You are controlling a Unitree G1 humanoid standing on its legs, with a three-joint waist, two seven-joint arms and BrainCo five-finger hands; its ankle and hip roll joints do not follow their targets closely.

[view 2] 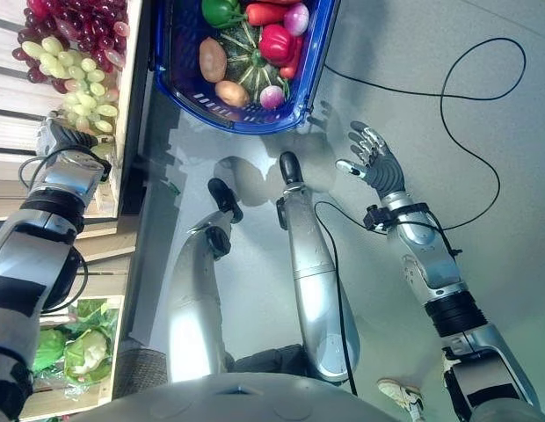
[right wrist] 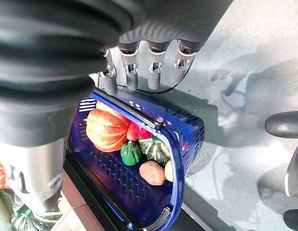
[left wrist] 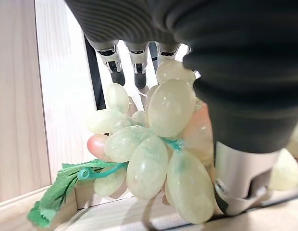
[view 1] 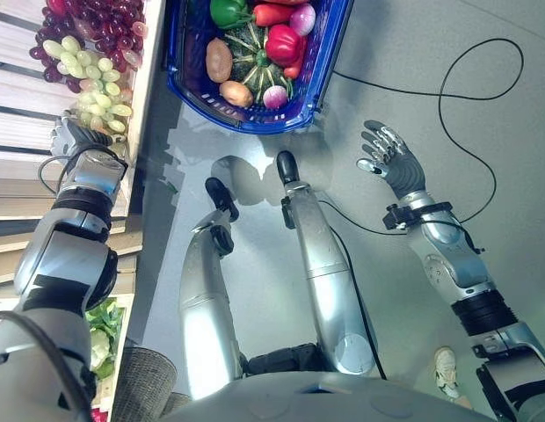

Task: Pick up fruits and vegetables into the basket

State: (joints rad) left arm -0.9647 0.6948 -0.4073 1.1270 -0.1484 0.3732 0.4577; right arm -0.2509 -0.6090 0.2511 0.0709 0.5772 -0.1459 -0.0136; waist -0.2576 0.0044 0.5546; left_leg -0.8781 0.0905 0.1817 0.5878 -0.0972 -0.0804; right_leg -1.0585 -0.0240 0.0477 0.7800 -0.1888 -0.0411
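Left wrist view: left hand open over green grapes; right hand open, empty.

Head stereo pair looks straight down, sharing basket far and shelf left. Left wrist cam sits very close on green grapes. Right wrist cam looks past its fingers toward the basket.

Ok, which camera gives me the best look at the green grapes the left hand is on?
The left wrist view: the green grapes sit close up under the left hand. Both eye views show them small on the wooden shelf, beside purple grapes.
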